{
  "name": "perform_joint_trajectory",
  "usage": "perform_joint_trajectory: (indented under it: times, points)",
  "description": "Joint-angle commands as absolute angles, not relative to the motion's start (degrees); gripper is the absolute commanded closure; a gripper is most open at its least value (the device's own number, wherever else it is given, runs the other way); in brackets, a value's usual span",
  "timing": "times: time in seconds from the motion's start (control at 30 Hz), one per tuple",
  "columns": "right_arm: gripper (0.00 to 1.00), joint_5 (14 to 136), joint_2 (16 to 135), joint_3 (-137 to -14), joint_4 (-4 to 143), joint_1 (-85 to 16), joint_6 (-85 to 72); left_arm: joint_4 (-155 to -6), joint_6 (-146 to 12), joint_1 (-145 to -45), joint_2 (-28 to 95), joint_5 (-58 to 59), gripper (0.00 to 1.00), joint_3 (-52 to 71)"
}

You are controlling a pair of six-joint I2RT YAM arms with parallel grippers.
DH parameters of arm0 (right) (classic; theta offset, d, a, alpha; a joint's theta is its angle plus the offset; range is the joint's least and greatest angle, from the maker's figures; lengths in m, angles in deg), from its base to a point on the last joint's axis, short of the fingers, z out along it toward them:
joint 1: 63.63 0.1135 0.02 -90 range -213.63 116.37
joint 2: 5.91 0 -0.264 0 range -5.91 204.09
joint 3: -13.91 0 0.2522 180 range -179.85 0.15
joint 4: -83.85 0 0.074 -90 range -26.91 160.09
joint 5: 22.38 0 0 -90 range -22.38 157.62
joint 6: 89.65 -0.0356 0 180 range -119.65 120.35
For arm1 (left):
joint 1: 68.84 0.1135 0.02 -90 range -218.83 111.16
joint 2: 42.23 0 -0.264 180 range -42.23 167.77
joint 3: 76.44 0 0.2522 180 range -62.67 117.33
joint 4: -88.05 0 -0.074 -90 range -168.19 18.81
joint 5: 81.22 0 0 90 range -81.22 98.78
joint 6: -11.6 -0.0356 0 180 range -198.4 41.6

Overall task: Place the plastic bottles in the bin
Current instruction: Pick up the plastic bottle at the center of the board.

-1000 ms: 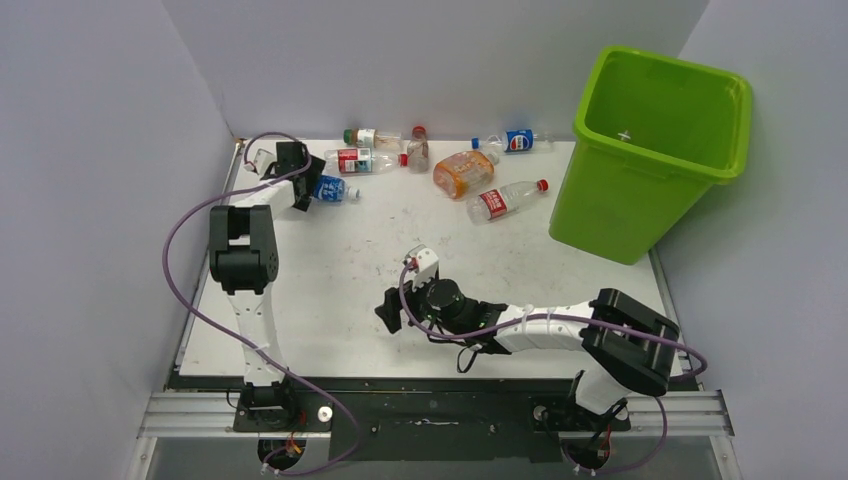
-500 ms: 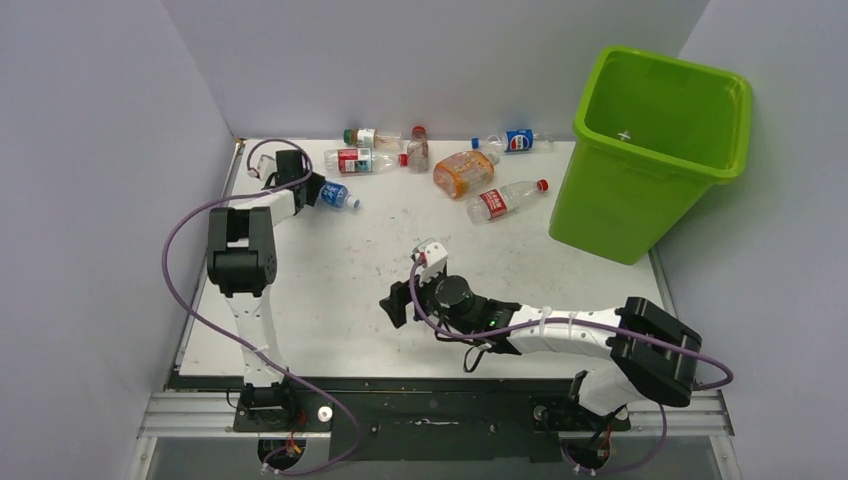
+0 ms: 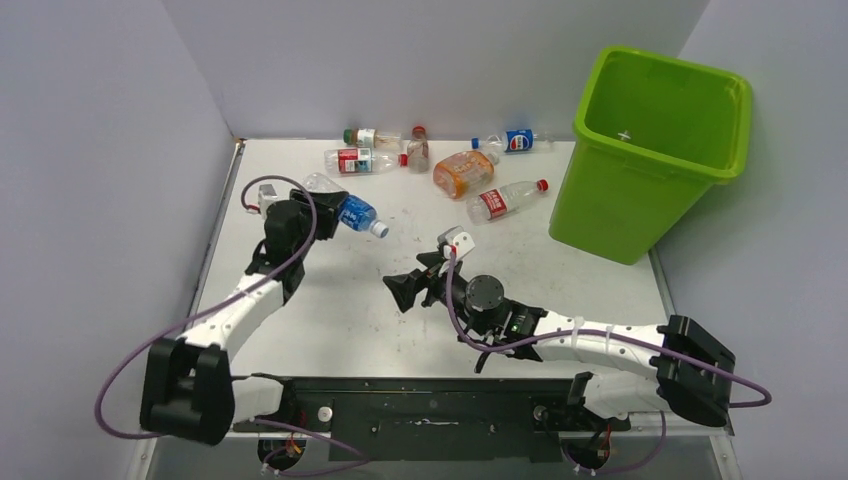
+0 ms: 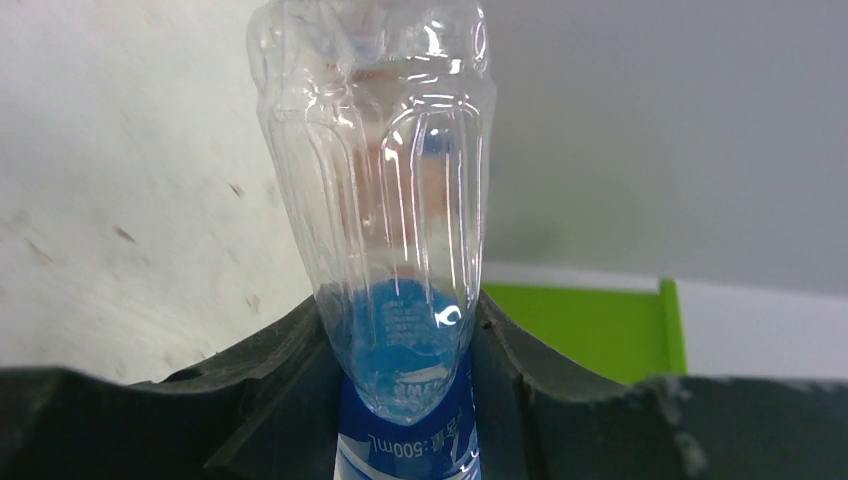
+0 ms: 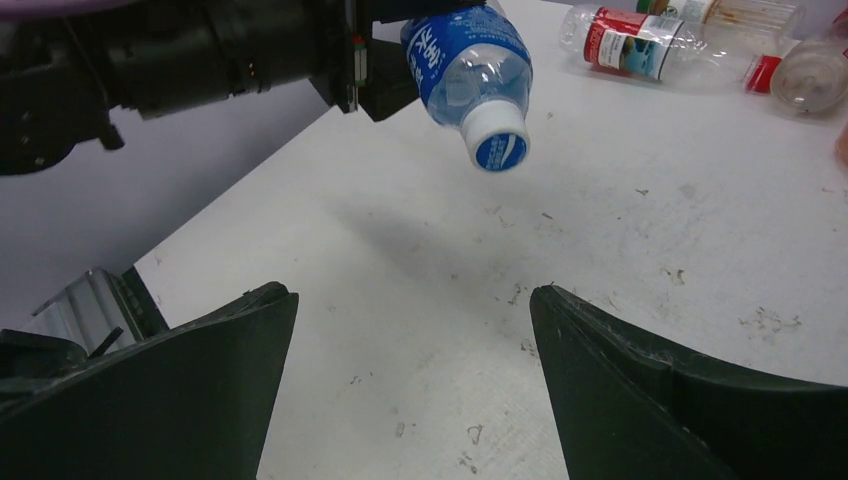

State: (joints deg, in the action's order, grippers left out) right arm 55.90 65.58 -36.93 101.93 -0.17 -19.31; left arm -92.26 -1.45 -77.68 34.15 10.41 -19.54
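My left gripper (image 3: 328, 205) is shut on a clear plastic bottle with a blue label (image 3: 350, 210). It holds the bottle above the table, cap pointing right. In the left wrist view the bottle (image 4: 385, 200) is pinched at its label between both fingers. From the right wrist view the same bottle (image 5: 465, 60) hangs ahead with its white cap (image 5: 497, 148) towards me. My right gripper (image 3: 402, 292) is open and empty over bare table at mid-table (image 5: 413, 300). The lime-green bin (image 3: 650, 150) stands upright at the back right.
Several more bottles lie along the back of the table: a red-labelled one (image 3: 355, 160), a green-capped one (image 3: 365, 137), a small brownish one (image 3: 418, 150), an orange one (image 3: 463, 172), a blue-labelled one (image 3: 515, 141) and a clear red-labelled one (image 3: 505, 200). Grey walls enclose the table.
My left gripper has closed on the blue-labelled bottle at the back left, lifted it and carried it nearer and rightward. The right arm has moved up, still open.
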Motion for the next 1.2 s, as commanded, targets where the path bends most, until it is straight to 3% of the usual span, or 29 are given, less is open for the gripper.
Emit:
perform_joint_trajectory:
  times: [0.0,0.23,0.43,0.57,0.7,0.97,1.03,1.07,1.13,1.17]
  points:
    - [0.10,55.41,66.04,-37.78,110.81,0.82,-18.50,-97.12,4.40,-85.88,21.76,14.41,0.80,-27.67]
    - [0.10,50.91,66.80,-37.99,113.87,2.74,-18.28,-92.18,5.00,-90.69,9.34,17.65,0.82,-30.77]
    - [0.03,52.73,68.73,-39.40,114.85,2.98,-19.16,-90.11,5.05,-91.56,5.07,16.88,0.83,-31.51]
    - [0.06,53.36,71.11,-41.02,115.38,3.07,-19.58,-89.77,5.13,-92.46,4.28,16.39,0.83,-32.01]
    - [0.22,54.31,72.22,-41.62,116.91,3.08,-19.59,-90.15,4.54,-93.96,3.92,15.14,0.83,-32.36]
    - [0.64,55.18,73.59,-41.90,116.79,3.08,-20.28,-90.29,3.19,-95.70,2.95,14.29,0.83,-33.40]
    - [0.84,55.90,73.73,-42.63,115.46,3.04,-20.53,-90.20,2.08,-95.98,2.95,13.92,0.83,-33.18]
    - [0.93,55.92,73.95,-43.37,113.68,3.06,-20.53,-89.97,1.21,-96.14,2.95,13.83,0.80,-32.93]
    - [0.95,56.31,73.80,-44.49,110.38,3.07,-20.33,-89.05,-0.21,-96.25,2.75,13.72,0.68,-32.48]
    - [0.95,56.45,73.22,-44.58,109.21,3.08,-20.09,-88.64,-0.95,-96.28,2.47,13.71,0.57,-32.30]
